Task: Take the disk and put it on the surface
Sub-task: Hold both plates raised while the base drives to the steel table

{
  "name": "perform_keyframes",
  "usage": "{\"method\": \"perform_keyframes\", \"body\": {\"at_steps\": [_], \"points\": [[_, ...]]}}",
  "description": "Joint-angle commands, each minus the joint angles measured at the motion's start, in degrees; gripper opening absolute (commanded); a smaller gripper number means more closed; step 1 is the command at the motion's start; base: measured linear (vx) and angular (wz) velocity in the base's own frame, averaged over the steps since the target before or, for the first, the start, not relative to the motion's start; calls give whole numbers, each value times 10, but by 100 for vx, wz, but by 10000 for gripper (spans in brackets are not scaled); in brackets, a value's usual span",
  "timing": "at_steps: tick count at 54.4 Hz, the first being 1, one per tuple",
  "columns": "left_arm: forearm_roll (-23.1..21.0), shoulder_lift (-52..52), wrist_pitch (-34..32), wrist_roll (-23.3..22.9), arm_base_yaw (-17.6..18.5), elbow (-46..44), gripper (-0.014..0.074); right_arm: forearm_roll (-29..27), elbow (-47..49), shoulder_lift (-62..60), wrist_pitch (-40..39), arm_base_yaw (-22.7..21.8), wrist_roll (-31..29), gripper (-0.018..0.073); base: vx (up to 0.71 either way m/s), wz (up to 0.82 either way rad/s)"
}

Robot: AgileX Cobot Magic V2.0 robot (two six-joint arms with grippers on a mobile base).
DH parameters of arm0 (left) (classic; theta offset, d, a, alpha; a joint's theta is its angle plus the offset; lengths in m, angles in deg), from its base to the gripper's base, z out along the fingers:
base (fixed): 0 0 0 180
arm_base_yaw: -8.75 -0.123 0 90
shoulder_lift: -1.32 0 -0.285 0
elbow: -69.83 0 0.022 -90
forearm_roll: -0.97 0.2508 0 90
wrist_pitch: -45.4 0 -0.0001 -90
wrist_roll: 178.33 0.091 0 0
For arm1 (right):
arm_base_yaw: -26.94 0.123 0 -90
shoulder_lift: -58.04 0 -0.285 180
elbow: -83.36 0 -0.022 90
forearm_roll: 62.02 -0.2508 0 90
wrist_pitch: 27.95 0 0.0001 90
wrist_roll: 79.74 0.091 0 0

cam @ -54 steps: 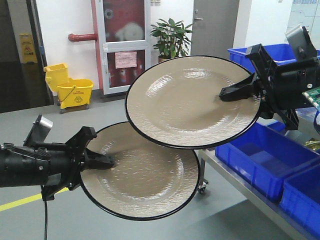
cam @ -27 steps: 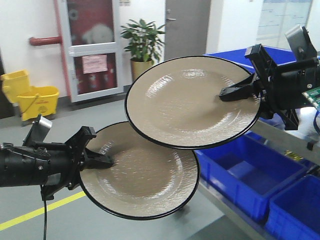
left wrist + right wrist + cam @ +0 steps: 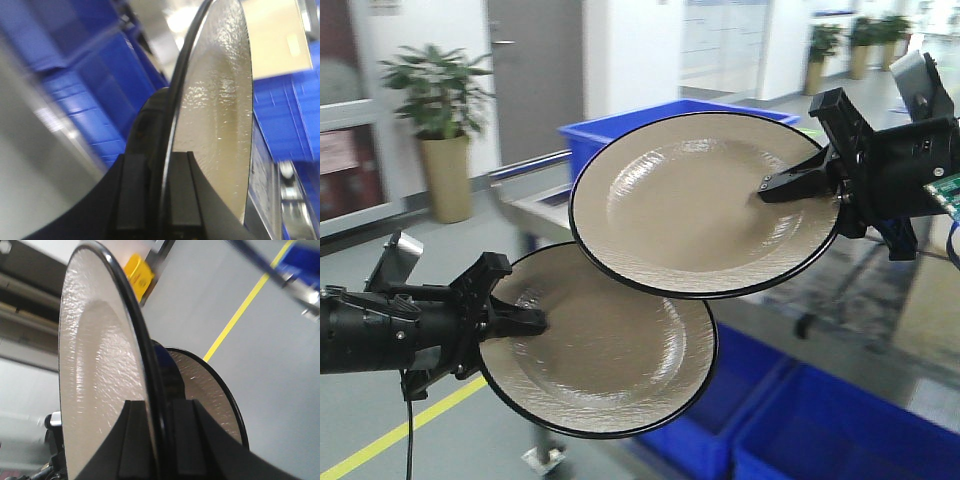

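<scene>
Aloft, the left gripper (image 3: 530, 322) was clamped on the rim of the lower disk (image 3: 610, 350) and the right gripper (image 3: 772, 186) on the upper disk (image 3: 690, 200), their edges overlapping in view. Placement would best keep each disk level and the rims apart.

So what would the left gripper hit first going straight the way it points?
Likely the blue bins, with the left gripper pushing its plate ahead; the upper plate seems above that line, though depth is unclear.

The upper disk (image 3: 705, 205) hides the lower disk (image 3: 600, 350) along its far rim. Blurred blue shapes (image 3: 820, 425) are probably bins; wrist views crop both disks.
</scene>
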State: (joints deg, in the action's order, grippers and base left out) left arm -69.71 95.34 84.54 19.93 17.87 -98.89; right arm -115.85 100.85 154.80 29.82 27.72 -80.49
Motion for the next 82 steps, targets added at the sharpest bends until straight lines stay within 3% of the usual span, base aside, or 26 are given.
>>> {"method": "perform_keyframes", "body": {"at_steps": [1, 48, 82], "points": [[-56, -27, -4, -8, 2, -21, -1, -60, 26, -28, -42, -2, 0, -8, 39, -73], [-56, -27, -6, -8, 2, -21, -1, -60, 26, -28, -42, -2, 0, -8, 31, -67], [-56, -27, -6, -8, 2, -21, -1, -60, 26, -28, -42, -2, 0, -8, 17, -18]]}}
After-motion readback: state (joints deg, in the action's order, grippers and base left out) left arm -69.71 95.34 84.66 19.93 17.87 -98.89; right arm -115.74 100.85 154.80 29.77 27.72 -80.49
